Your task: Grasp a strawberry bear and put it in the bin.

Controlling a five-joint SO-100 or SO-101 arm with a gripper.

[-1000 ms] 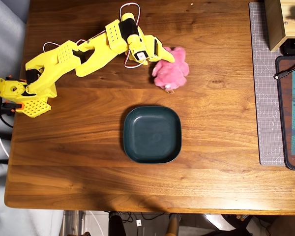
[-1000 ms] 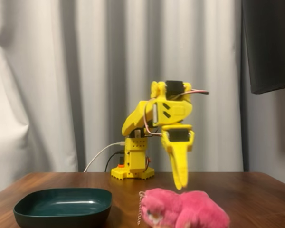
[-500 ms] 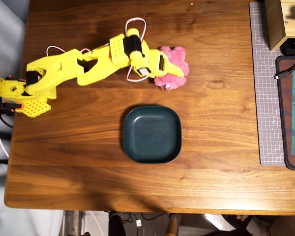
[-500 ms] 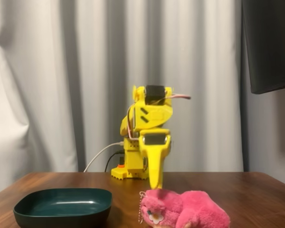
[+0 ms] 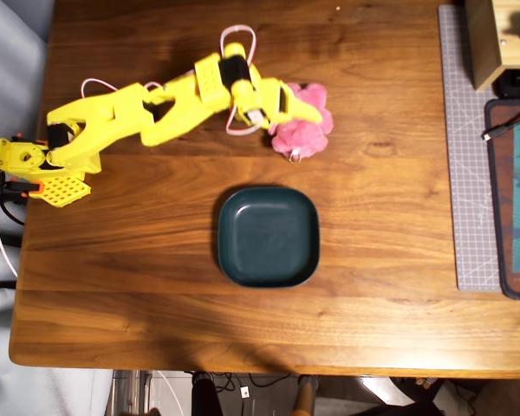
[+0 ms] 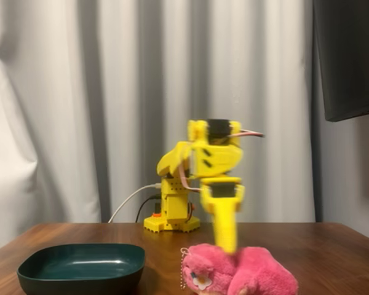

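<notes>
You get even, soft light overhead; faint glare on the table [image 5: 390,78] top, short soft shadows. Your fixed view is dimmer, curtain [image 6: 111,92] bright behind. Gripper [image 6: 225,246] is motion-blurred there; the foreground is slightly soft.

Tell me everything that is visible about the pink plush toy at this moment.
The strawberry bear is a small, fluffy pink plush with rounded limbs and a pale patch at its face end. A small chain hangs at its left side in the fixed view. It lies on the wooden table, apart from the dark teal bin. The yellow gripper reaches down onto its top; whether it grips cannot be told.
</notes>
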